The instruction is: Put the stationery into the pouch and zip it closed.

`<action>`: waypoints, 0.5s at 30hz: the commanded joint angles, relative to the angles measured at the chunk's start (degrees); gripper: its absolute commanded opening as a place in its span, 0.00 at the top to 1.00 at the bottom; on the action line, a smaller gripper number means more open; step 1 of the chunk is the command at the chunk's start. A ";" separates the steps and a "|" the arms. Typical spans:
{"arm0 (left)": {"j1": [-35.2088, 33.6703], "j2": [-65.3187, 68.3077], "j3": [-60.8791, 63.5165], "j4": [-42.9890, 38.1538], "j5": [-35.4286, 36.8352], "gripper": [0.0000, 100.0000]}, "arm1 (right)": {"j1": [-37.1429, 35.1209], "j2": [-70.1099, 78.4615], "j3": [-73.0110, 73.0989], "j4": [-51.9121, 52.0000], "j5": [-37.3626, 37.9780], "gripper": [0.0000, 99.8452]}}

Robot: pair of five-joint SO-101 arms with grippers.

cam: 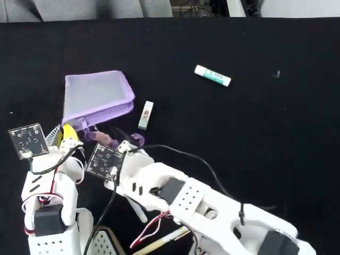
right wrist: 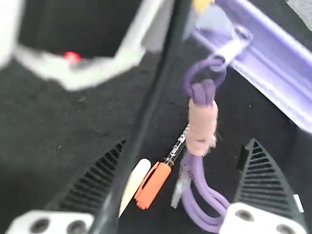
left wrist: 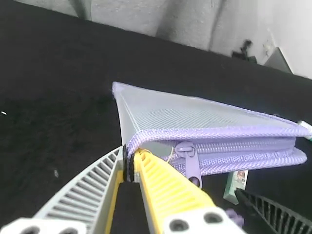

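Left jaws are clamped on a corner of the pouch (left wrist: 204, 122) by the tabletop's (cam: 276, 133) left edge, bracing it I reckon, while right jaws gape around its zipper cord (right wrist: 201, 122); the glue stick (cam: 212, 75) lies outside.

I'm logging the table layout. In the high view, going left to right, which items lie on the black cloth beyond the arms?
purple pouch → small white block → glue stick
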 commanded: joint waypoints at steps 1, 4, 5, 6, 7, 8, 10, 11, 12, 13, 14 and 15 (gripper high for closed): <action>-0.48 -0.44 -0.75 -2.02 0.35 0.97 | 0.79 0.66 -1.45 -6.07 -0.09 0.67; -0.40 -0.44 -0.40 -1.76 0.18 0.97 | 0.79 0.84 -0.40 -9.23 1.05 0.73; -0.40 -0.44 -0.31 -1.67 0.18 0.97 | 0.79 0.84 -0.40 -9.58 1.85 0.75; -0.40 -0.44 -0.22 -1.58 0.09 0.97 | 0.79 0.84 -0.48 -9.76 2.29 0.78; -0.40 -0.44 0.04 -1.58 0.09 0.97 | 0.79 0.84 -0.66 -9.85 2.46 0.80; -0.31 -0.53 0.22 -1.58 0.09 0.97 | 0.79 0.84 -0.75 -9.85 2.37 0.81; -0.31 -0.53 0.31 -1.58 0.09 0.97 | 0.79 0.92 -0.66 -9.85 2.29 0.80; -0.31 -0.53 0.31 -1.58 0.00 0.97 | 0.88 0.92 -0.48 -9.85 1.93 0.80; -0.31 -0.53 0.13 -1.58 0.00 0.97 | 1.23 0.92 -0.40 -9.85 1.93 0.79; -0.31 -0.53 -0.13 -1.49 0.00 0.97 | 1.58 0.92 -0.40 -9.85 1.85 0.78; -0.31 -0.53 -0.31 -1.49 0.00 0.97 | 2.02 0.92 -0.40 -9.85 1.85 0.78; -0.31 -0.53 -0.40 -1.49 0.00 0.97 | 2.11 0.92 -0.40 -9.85 1.85 0.77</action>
